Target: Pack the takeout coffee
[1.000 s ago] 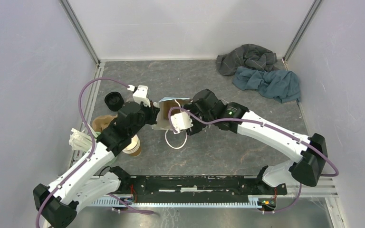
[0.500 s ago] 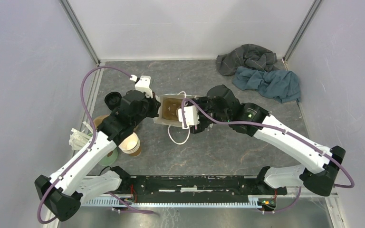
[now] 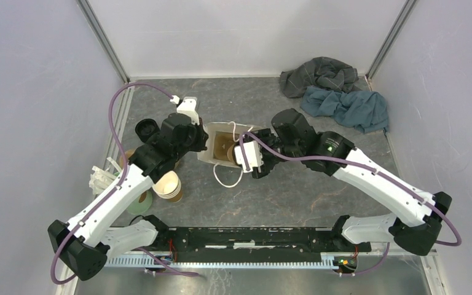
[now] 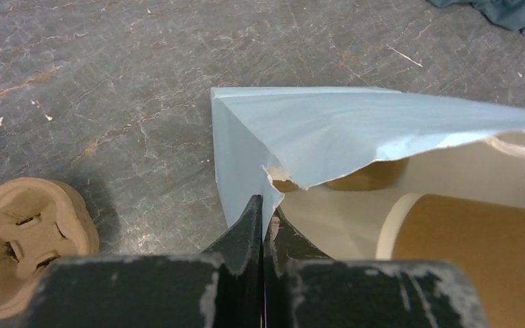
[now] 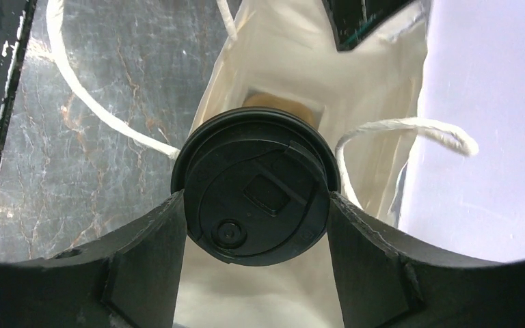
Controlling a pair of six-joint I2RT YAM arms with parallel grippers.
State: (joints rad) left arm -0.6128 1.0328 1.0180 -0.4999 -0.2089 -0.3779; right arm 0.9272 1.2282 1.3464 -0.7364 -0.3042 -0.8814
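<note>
Firmly, the right hand (image 5: 254, 229) clamps the takeout coffee (image 5: 256, 181) over the bag (image 5: 273, 65); left hand (image 4: 263, 213) pinches its rim.

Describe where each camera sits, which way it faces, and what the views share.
Top: above and behind, looking down on the table; both arms show.
Left wrist: looking along the shut left gripper pinching the bag edge.
Right wrist: looking down past the right gripper clamping the coffee, into the bag.
All three share the bag.
</note>
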